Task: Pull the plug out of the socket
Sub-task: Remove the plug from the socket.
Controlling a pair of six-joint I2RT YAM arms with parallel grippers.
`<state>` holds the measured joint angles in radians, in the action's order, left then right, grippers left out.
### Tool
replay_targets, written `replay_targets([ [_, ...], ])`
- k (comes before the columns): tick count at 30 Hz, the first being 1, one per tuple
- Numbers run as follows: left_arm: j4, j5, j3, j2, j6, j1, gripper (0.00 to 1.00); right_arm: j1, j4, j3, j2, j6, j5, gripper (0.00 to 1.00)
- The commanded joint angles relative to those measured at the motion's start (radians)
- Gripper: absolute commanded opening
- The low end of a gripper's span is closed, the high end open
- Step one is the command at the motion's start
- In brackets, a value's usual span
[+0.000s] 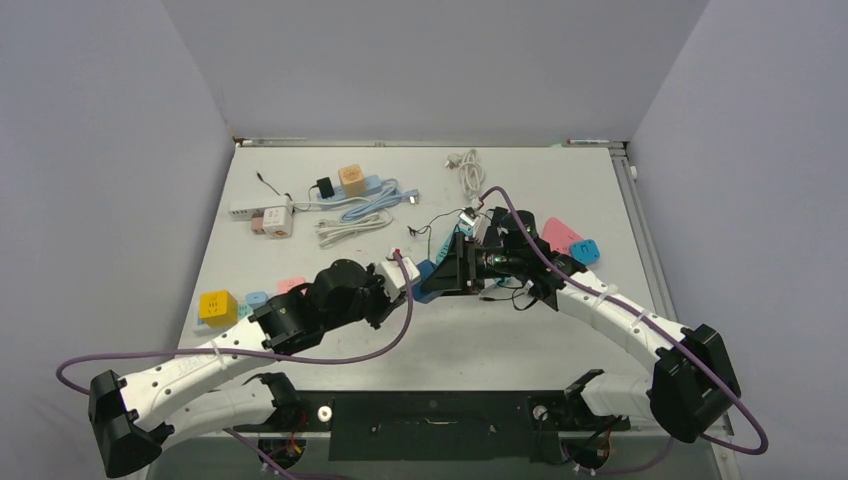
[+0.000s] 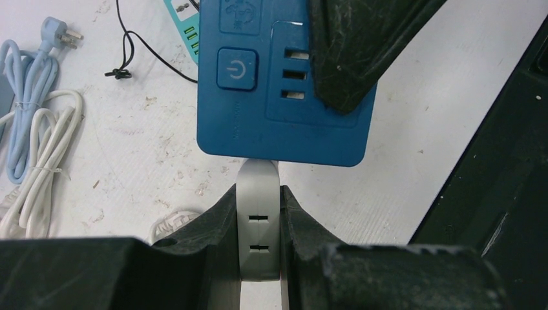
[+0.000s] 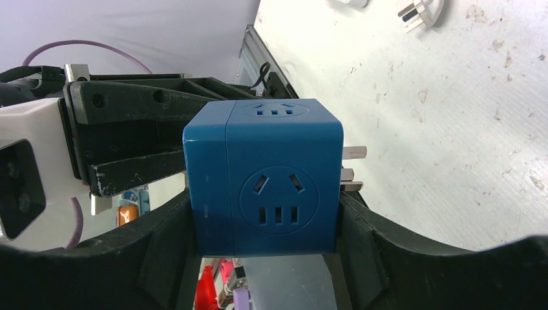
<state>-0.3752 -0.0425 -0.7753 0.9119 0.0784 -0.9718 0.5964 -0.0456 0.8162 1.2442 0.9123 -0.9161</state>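
Left wrist view puts you right on top of it: the grey plug [image 2: 258, 226] stands on end between the two black fingers of the left gripper [image 2: 258, 194], which are pressed tight against its flat sides. Its rounded tip meets the lower face of the blue socket cube [image 2: 284, 139], so the two are touching and the plug is not yet out. How deep it sits I can't tell from here. The cube shows a power button and a row of slots on the face turned to this camera, and one black finger [image 2: 349, 58] of the other arm lies across its upper right corner.

From the right wrist, the right gripper [image 3: 265, 206] has its fingers half spread and closed on the cube's left and right sides, holding it up off the table [image 3: 452, 129]. Metal prongs [image 3: 352, 171] stick out of the cube's right face, just above one finger.

Looking down from above, the cube [image 1: 428, 278] sits about mid-table, between the two wrists, which meet nose to nose.

Around that, on the left of the left wrist view, a light blue cable [image 2: 19, 129] and a white cable [image 2: 39, 168] lie coiled side by side, with a thin black wire [image 2: 129, 51] near them. Toward the far left of the table a yellow cube [image 1: 218, 307] rests by the edge, and an orange cube [image 1: 351, 178] sits on a pale blue power strip [image 1: 385, 188] toward the back.
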Motion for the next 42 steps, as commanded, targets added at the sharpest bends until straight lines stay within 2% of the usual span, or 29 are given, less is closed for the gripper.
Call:
replay_targets([
  [1, 0.046, 0.043, -0.042, -0.013, 0.021, -0.026, 0.00, -0.036, 0.028, -0.018, -0.018, 0.000, 0.068, 0.05],
  [17, 0.048, 0.079, -0.043, -0.009, 0.018, -0.027, 0.00, -0.052, 0.036, -0.029, 0.003, -0.001, 0.069, 0.05],
  [20, 0.050, 0.053, -0.042, -0.012, 0.013, -0.027, 0.00, -0.052, 0.032, -0.029, 0.003, -0.007, 0.069, 0.05],
  [26, 0.015, -0.096, -0.068, 0.031, -0.013, 0.001, 0.00, -0.052, -0.007, -0.020, -0.012, -0.031, 0.071, 0.05],
  [33, 0.012, -0.082, -0.084, 0.052, -0.062, 0.093, 0.00, -0.052, -0.056, -0.020, -0.040, -0.067, 0.072, 0.05],
  [42, -0.010, -0.124, -0.100, 0.089, -0.072, 0.117, 0.00, -0.049, -0.058, -0.043, -0.075, -0.057, 0.067, 0.05],
])
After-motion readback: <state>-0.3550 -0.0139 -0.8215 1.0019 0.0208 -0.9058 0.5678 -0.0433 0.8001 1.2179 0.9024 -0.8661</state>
